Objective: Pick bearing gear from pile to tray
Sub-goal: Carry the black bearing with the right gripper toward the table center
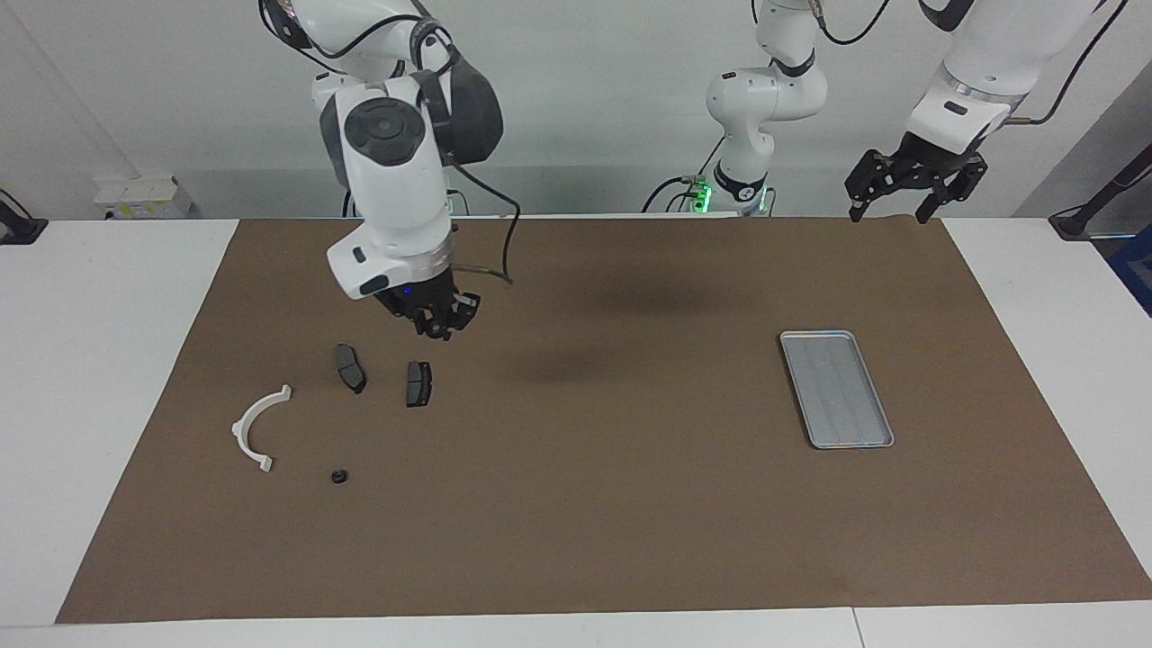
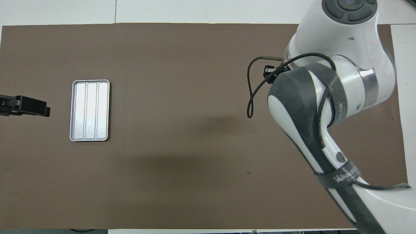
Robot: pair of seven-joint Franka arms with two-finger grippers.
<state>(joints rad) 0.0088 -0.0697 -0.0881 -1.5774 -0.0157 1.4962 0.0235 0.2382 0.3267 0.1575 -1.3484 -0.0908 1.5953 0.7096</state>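
The pile lies toward the right arm's end of the table: a white half-ring bracket (image 1: pixel 241 423), two dark grey pad-shaped plates (image 1: pixel 349 368) (image 1: pixel 418 383) and one tiny black round piece (image 1: pixel 339 476). My right gripper (image 1: pixel 443 326) points down over the mat close beside the two plates, touching none of them. In the overhead view the right arm (image 2: pixel 325 97) hides the whole pile. The silver-grey tray (image 1: pixel 835 389) lies empty toward the left arm's end and also shows in the overhead view (image 2: pixel 89 110). My left gripper (image 1: pixel 895 205) waits open, raised over the mat near the tray; it also shows in the overhead view (image 2: pixel 24 105).
A brown mat (image 1: pixel 576 522) covers most of the white table. The pile and the tray lie well apart, with bare mat between them. A cable loops from the right wrist (image 2: pixel 250 97).
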